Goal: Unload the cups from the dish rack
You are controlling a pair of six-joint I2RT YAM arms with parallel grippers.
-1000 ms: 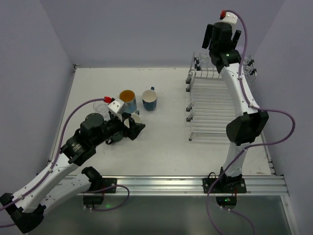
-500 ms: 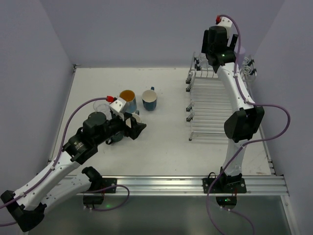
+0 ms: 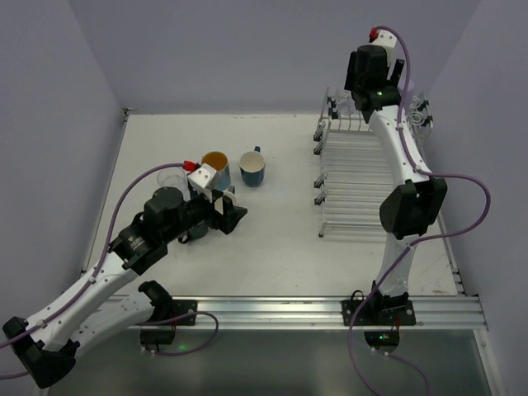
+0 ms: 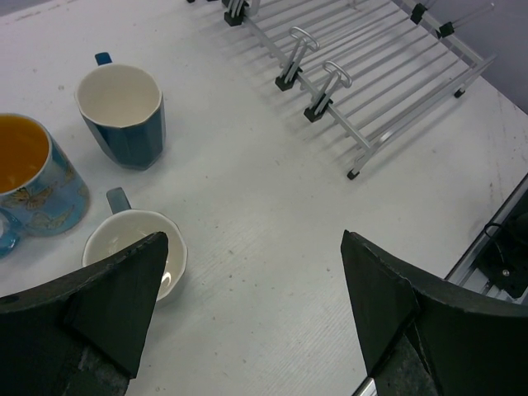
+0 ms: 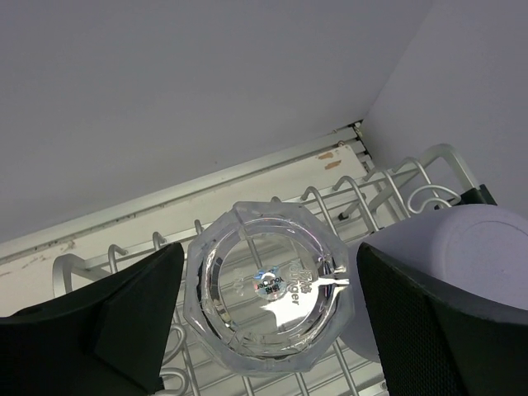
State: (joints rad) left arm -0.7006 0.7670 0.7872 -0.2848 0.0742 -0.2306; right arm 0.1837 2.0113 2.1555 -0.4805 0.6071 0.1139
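At the back of the dish rack (image 3: 355, 177) an upturned clear glass (image 5: 271, 285) stands on the wire prongs (image 5: 330, 202). My right gripper (image 5: 271, 247) reaches down over it, its fingers (image 5: 132, 305) close to the glass's two sides. A lavender tumbler (image 5: 462, 272) sits just right of the glass. My left gripper (image 4: 254, 247) hovers open over bare table, with nothing between its fingers. Beside its left finger is a small cup with a white inside (image 4: 132, 247). A blue mug with an orange inside (image 4: 29, 177) and a dark teal mug with a white inside (image 4: 124, 111) stand behind it.
The back wall and the right wall stand close behind the rack's far corner (image 5: 437, 157). A clear glass (image 3: 169, 181) stands left of the blue mug. The rack's front edge (image 4: 388, 91) lies to the right of my left gripper.
My right gripper has turned and shifted slightly above the rack's back end, and its jaws, still wide open, are starting to close around the clear glass. The left arm has hardly moved.
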